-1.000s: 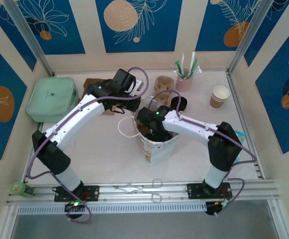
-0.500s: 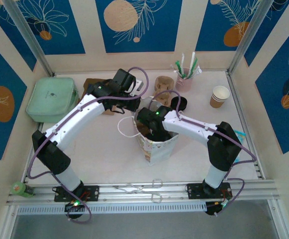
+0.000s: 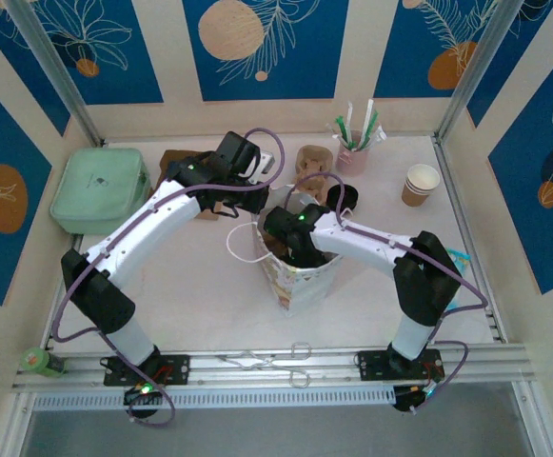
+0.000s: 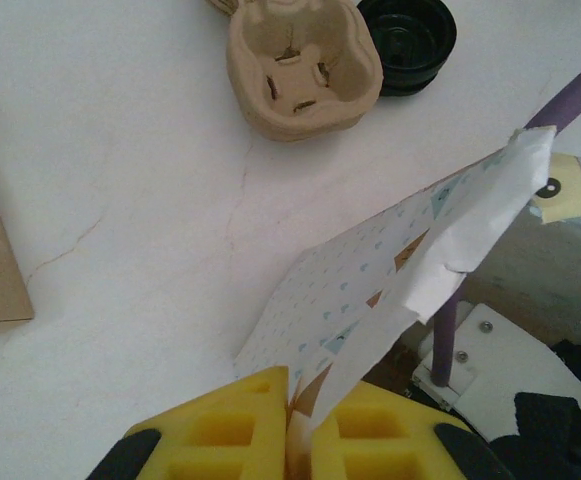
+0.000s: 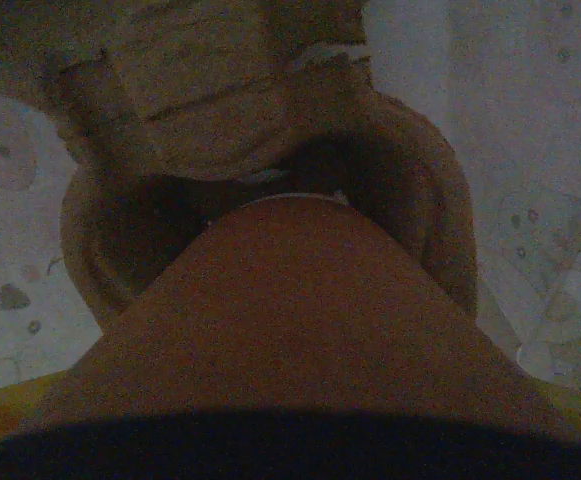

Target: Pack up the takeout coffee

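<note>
A white patterned paper bag [image 3: 303,278] stands open mid-table. My left gripper [image 4: 295,432] is shut on the bag's far top edge [image 4: 370,270] and holds that side up. My right gripper [image 3: 292,249] reaches down into the bag's mouth. In the right wrist view the takeout coffee [image 5: 300,320], kraft brown with its black lid nearest the camera, sits between the jaws. Its base hangs just above a pulp cup carrier [image 5: 415,200] on the bag's floor. I cannot tell whether the cup touches the carrier.
Behind the bag lie a second pulp carrier [image 3: 312,162] and a loose black lid [image 3: 345,198]. A pink cup of straws [image 3: 352,152] and an open paper cup [image 3: 421,184] stand back right. A green pouch [image 3: 98,188] lies at the left, scissors [image 3: 276,360] by the front rail.
My right arm has sunk slightly deeper into the bag with the cup. The left gripper and the bag's edge have stayed put.
</note>
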`<action>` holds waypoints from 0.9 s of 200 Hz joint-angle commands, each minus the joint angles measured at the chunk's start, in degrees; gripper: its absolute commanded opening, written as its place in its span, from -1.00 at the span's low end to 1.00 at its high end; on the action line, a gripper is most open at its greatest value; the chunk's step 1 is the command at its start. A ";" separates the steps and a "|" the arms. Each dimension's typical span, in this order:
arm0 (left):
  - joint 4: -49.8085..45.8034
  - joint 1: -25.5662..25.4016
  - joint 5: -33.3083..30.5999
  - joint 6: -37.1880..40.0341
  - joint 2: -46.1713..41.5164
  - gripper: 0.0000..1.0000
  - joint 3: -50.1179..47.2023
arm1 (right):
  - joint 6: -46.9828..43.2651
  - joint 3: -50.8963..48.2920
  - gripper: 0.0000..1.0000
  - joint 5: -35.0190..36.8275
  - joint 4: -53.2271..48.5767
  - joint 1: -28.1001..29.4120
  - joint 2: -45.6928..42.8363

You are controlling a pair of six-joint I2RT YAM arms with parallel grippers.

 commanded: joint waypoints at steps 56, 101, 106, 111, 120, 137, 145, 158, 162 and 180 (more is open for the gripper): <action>0.17 -0.37 -1.08 -0.50 0.26 -0.76 2.23 | 0.18 -2.56 -0.26 -1.36 0.58 -0.24 1.25; 0.39 -0.36 -0.82 -0.62 0.12 -0.76 1.88 | 0.14 -3.13 -0.27 -1.34 2.31 -0.19 0.52; 0.42 -0.37 -0.82 -0.59 0.13 -0.76 1.80 | 0.13 -3.22 -0.27 -1.27 2.59 -0.16 0.50; 0.39 -0.37 -0.78 -0.61 0.07 -0.76 1.79 | 0.12 -3.35 -0.27 -1.26 2.83 -0.16 0.42; 0.47 -0.38 -0.73 -0.58 0.05 -0.76 1.71 | 0.12 -3.47 -0.27 -1.26 3.14 -0.21 0.57; 0.62 -0.37 -0.73 -0.62 -0.20 -0.76 1.53 | 0.04 -3.66 -0.31 -1.17 3.83 -0.25 0.93; 0.66 -0.37 -0.73 -0.58 -0.21 -0.76 1.44 | 0.04 -3.90 -0.31 -1.17 4.18 -0.26 1.05; 0.66 -0.35 -0.73 -0.62 -0.26 -0.76 1.37 | 0.10 -4.14 -0.31 -1.26 4.64 -0.32 1.52; 0.66 -0.37 -0.73 -0.66 -0.26 -0.76 1.35 | 0.12 -4.19 -0.31 -1.26 4.69 -0.28 1.61; 0.74 -0.43 -0.60 -0.70 -0.29 -0.76 1.35 | 0.28 -4.41 -0.31 -1.25 5.16 -0.33 2.04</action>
